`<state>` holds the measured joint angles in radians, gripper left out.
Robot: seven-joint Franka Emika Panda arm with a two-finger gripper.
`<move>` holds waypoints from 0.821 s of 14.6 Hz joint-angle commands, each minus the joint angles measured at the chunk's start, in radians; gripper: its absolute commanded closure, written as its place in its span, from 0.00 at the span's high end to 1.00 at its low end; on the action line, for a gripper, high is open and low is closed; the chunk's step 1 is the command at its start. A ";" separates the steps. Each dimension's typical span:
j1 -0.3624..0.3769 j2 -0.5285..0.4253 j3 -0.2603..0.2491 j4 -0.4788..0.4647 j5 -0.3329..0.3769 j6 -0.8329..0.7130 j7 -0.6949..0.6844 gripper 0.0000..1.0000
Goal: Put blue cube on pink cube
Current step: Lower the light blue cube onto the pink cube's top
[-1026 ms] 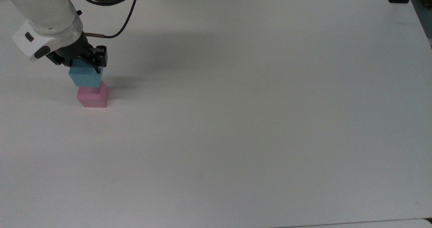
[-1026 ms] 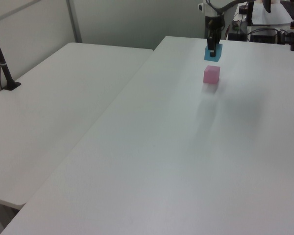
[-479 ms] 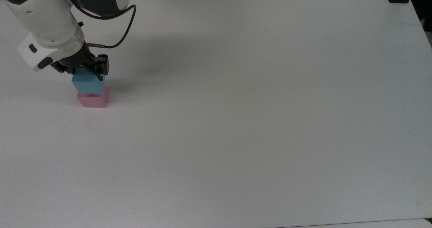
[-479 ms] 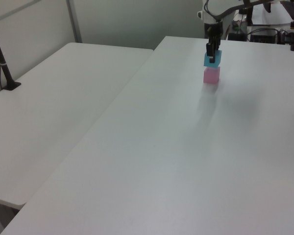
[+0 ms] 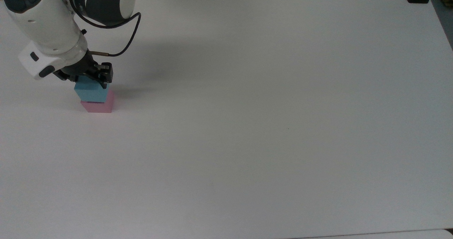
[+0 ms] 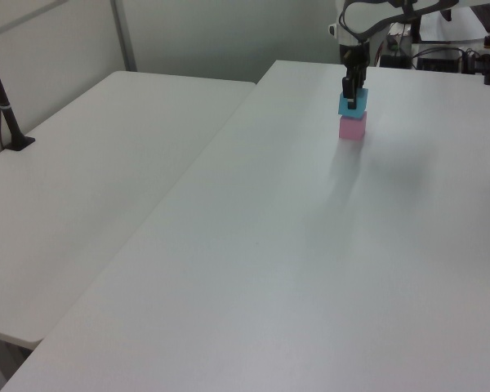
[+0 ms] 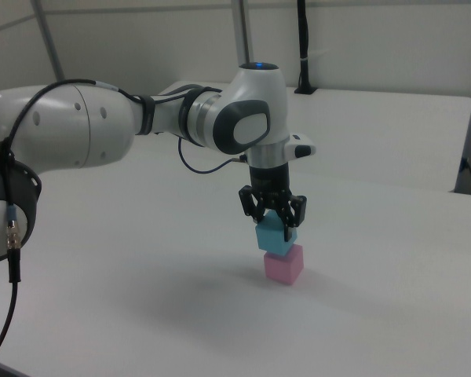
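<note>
Step in hand: the blue cube [image 5: 90, 91] is being set onto the pink cube [image 5: 100, 106] — judged to be the last part of the placing, with only the release left.

Blue cube: seen resting on or just above the pink cube at the top view's left edge of the white worktop [image 5: 269, 101]; contact between the two faces cannot be confirmed.

Alignment: in the right view the blue cube [image 7: 275, 235] is shifted toward the right view's left of the pink cube [image 7: 284, 264], so part of the pink top face is left uncovered and the blue cube overhangs a little.

Fingers: the gripper [image 7: 275, 214] is clamped on the blue cube from above, its black fingers [image 7: 290, 215] pressed on opposite side faces.

How to do it well: full seating should be confirmed before any opening — a release from above the pink cube would let the blue cube tip off the overhanging side. The fingers should be opened slowly and evenly, so that neither drags the cube sideways, and the arm [image 7: 71, 126] should then be withdrawn straight up.

Risk: the cubes appear light, so a small nudge is judged enough to topple the stack.

Left view: the stack [image 6: 352, 115] is seen far up the worktop under the gripper [image 6: 353, 92].

Writing and brands: none can be read on cubes, arm or worktop.
</note>
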<state>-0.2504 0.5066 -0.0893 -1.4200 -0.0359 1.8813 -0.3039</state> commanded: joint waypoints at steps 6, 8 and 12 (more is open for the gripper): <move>-0.012 0.009 -0.003 -0.011 0.019 0.025 0.002 0.30; -0.012 0.010 -0.003 -0.011 0.019 0.041 0.000 0.48; -0.016 0.012 -0.003 -0.011 0.018 0.064 -0.001 0.58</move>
<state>-0.2624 0.5241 -0.0893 -1.4201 -0.0359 1.9206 -0.3039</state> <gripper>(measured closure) 0.401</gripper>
